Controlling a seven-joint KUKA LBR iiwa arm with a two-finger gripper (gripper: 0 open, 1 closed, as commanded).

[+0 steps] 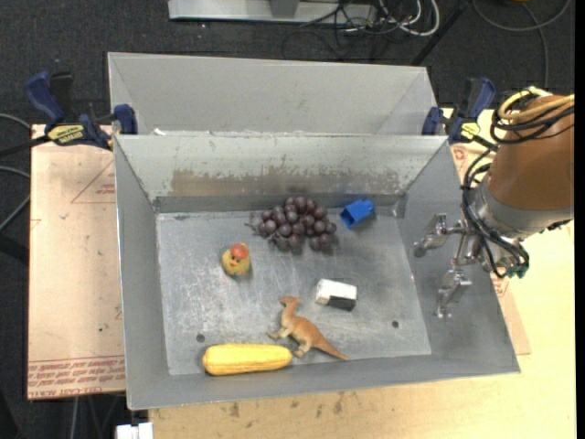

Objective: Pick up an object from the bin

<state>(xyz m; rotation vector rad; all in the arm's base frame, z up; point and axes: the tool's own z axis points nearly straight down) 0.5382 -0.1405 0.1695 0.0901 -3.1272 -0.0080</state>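
1. The gripper (441, 268) hung over the bin's (274, 167) sloping side wall on the arm's side. Its two metal fingers were spread apart with nothing between them, so it was released and empty.
2. Nothing lay directly beneath it. Every loose thing sat farther into the bin, away from the arm.
3. Nearest to the gripper was a small white block with a dark end (335, 294), lying flat on the floor and clear of its neighbours. I judged it the likeliest pick. It looked light and stiff with flat sides, so pinching it across its short width should hold, though smooth faces might slip.
4. Just beyond that block, and nearer the bin's front edge, lay an orange toy dinosaur (306, 329). It was probably light hard plastic, and its body would offer a better grip than its thin tail or neck.
5. Past the dinosaur lay a yellow corn cob (247, 358), long and rounded. It would be best taken across its middle, since it could roll.
6. Toward the back wall from the gripper sat a blue block (357, 212), and just beyond it a bunch of dark grapes (294, 224). The bunch looked lumpy and perhaps soft, so the fingers might close on a single grape only.
7. Farthest from the gripper was a small yellow duck (237, 260), standing well apart from the rest. It was rounded and likely squashy.
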